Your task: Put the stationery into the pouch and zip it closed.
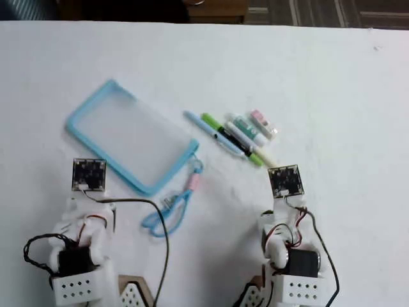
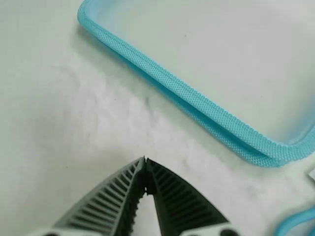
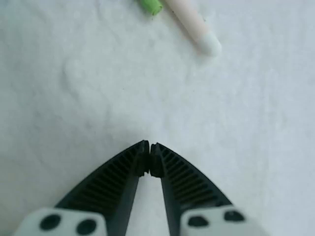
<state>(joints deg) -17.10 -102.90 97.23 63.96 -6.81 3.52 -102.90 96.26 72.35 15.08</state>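
Clear plastic pouch with sky-blue woven edging runs off the left wrist frame, and whether its zip is open, can't tell. Blue cord loop, clipped at the picture's corner. Green marker and cream-white pen, both cut by the edge, just their ends on show. From the high view, the bundled stationery is too small to count.

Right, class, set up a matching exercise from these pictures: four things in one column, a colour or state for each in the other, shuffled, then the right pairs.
Things:
1. pouch
2. pens
3. strap
4. left pincer

Descriptions:
A. shut, holding nothing
B. side by side in a row
C. see-through with a blue rim
D. curled in a loop

Pairs: 1-C, 2-B, 3-D, 4-A
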